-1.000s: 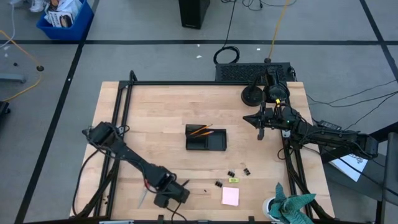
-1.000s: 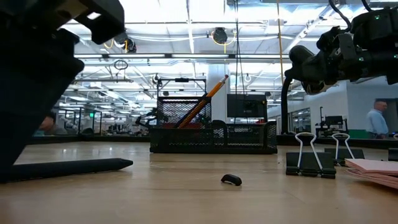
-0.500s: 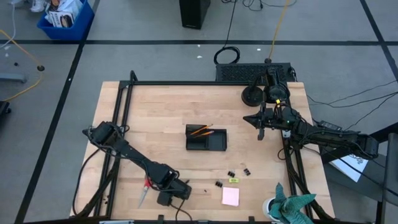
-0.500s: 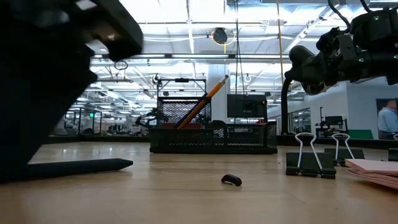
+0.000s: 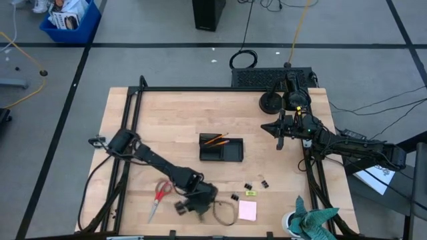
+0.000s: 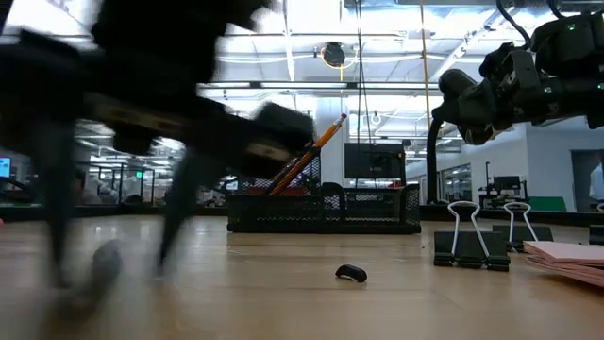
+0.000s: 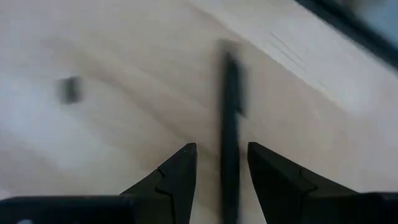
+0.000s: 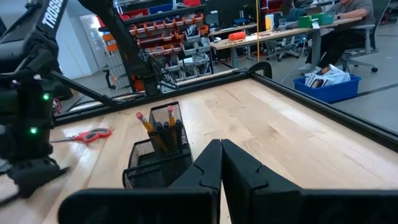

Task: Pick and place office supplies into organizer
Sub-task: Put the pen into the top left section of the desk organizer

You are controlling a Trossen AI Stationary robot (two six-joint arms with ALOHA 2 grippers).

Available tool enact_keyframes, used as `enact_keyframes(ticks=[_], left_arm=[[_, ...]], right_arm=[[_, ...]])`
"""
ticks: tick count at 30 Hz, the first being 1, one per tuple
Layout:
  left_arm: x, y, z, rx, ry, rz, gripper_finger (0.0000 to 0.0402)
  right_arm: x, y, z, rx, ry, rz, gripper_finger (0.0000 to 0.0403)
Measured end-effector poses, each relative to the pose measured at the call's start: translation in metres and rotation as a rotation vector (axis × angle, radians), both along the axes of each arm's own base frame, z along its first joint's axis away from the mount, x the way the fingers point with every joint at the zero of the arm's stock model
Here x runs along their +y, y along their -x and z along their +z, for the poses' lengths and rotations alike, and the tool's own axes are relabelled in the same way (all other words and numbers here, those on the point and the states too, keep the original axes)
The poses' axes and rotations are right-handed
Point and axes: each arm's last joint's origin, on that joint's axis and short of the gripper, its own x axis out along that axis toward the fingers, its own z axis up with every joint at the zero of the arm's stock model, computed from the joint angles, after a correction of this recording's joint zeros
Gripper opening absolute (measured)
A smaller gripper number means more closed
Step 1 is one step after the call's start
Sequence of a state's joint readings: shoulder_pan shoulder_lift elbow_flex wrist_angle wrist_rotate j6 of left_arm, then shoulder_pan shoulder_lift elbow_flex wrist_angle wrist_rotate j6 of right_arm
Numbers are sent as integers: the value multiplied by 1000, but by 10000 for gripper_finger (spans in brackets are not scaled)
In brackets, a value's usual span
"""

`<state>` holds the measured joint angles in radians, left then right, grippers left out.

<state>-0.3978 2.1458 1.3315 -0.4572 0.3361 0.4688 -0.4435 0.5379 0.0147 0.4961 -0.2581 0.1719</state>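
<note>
My left gripper hangs open near the table's near edge, pointing steeply down. A black pen lies on the wood between its two fingers, and I see no touch. Red-handled scissors lie flat just left of it. The black organizer stands mid-table with orange pencils leaning in it. Binder clips, a small yellow pad and a pink sticky pad lie to the gripper's right. My right gripper waits shut, held above the table's far right part.
A teal cloth sits at the near right corner. A small black bit lies on the wood near the left gripper. A black round base stands at the far right. The black frame rail runs along the left side.
My left gripper has swept along the near edge toward the table's right, sinking a little and rolling about its own axis. The scissors, which the arm had covered, now show in full and lie where they were. The right arm has kept still.
</note>
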Motion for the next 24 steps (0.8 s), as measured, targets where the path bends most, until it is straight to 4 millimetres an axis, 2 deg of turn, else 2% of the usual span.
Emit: enact_keyframes(ticks=[7, 11, 18, 24], left_arm=[[25, -26, 1, 79, 169, 479, 156], [27, -27, 0, 87, 160, 560, 156], [14, -23, 0, 127, 155, 684, 153], [-1, -16, 0, 124, 104, 786, 105]], right_arm=[[0, 0, 0, 3, -2, 0, 0], [0, 0, 0, 3, -2, 5, 0], [0, 0, -2, 16, -8, 5, 0], [0, 0, -2, 20, -10, 5, 0]])
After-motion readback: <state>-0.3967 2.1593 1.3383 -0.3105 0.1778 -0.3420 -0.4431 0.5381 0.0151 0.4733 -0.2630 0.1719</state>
